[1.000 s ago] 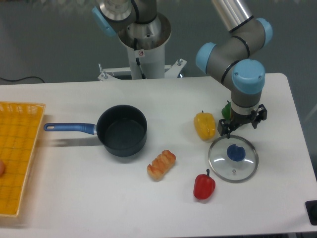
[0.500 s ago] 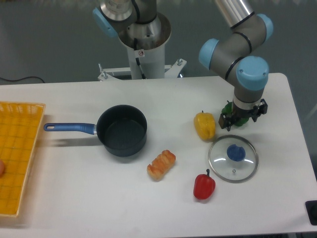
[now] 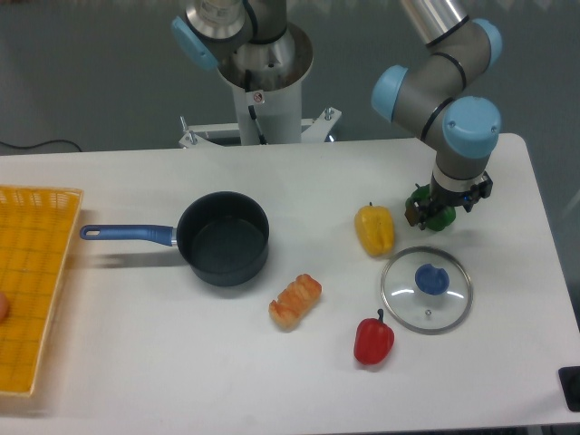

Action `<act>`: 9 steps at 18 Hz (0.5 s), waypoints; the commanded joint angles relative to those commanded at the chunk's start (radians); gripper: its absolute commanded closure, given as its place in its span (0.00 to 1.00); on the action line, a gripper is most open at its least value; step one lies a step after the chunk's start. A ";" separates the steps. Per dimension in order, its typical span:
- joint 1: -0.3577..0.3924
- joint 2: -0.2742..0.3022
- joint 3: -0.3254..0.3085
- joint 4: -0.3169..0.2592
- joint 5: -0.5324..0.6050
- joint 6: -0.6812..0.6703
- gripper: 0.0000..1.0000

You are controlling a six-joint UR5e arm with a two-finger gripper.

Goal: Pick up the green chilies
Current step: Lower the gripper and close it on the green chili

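Since a second ago the gripper [image 3: 435,216] has slid toward the table's far right side, away from the lid, and now sits right over the chilies [image 3: 431,216]. Far to the left of the jaws, a yellow basket [image 3: 32,290] lies at the table [image 3: 136,362] edge. Nearer, still well left, stands a dark pot [image 3: 223,237] with a blue handle pointing away from the jaws. A bread roll [image 3: 295,301] lies left and nearer the camera. A yellow pepper [image 3: 374,229] stands just left of the jaws. A red pepper [image 3: 373,339] lies well in front, slightly left. Directly under the jaws, the chilies show as a dark-green lump, mostly hidden. The jaws seem to straddle it, but they have not closed on it. A glass lid [image 3: 427,290] with a blue knob lies just in front of the jaws.
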 joint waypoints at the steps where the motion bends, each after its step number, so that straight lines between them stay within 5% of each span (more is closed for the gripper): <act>1: 0.005 -0.003 -0.003 -0.002 0.003 0.000 0.00; 9: 0.008 -0.020 0.000 0.003 0.075 -0.011 0.00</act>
